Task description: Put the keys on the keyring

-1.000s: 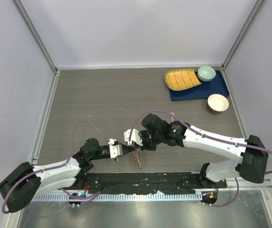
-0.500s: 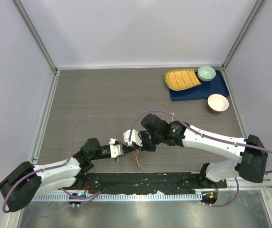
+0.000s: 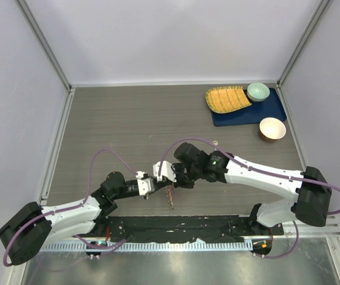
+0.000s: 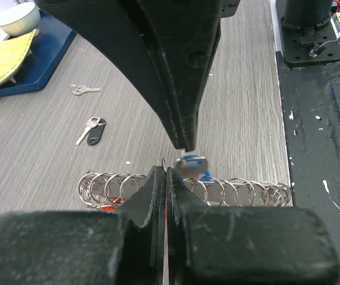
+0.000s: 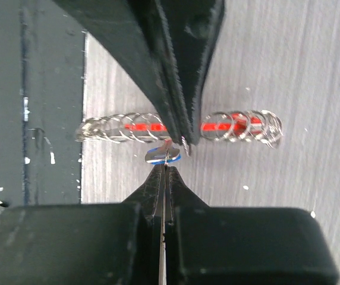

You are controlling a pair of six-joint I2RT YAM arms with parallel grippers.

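The keyring (image 5: 235, 126) is a long silvery coil of wire loops with a red fob (image 5: 139, 126) inside it, held up above the table near the front edge (image 3: 170, 196). My left gripper (image 4: 166, 173) is shut on one wire end of that coil, with a thin tip sticking out past its jaws. My right gripper (image 5: 166, 167) is shut on the blue-headed key (image 5: 163, 155), holding it right against that wire end, and the two grippers are tip to tip (image 3: 154, 187). A black-headed key (image 4: 93, 130) and a plain silver key (image 4: 84, 89) lie loose farther back.
At the back right a blue mat (image 3: 277, 110) carries a yellow plate (image 3: 226, 98) and a teal bowl (image 3: 258, 91), and a brown bowl (image 3: 272, 129) stands beside it. A black strip (image 3: 182, 228) runs along the near edge between the arm bases.
Both grippers, still tip to tip, have drifted slightly to the left, and the keyring has shifted a little with them. Both grips are unchanged.
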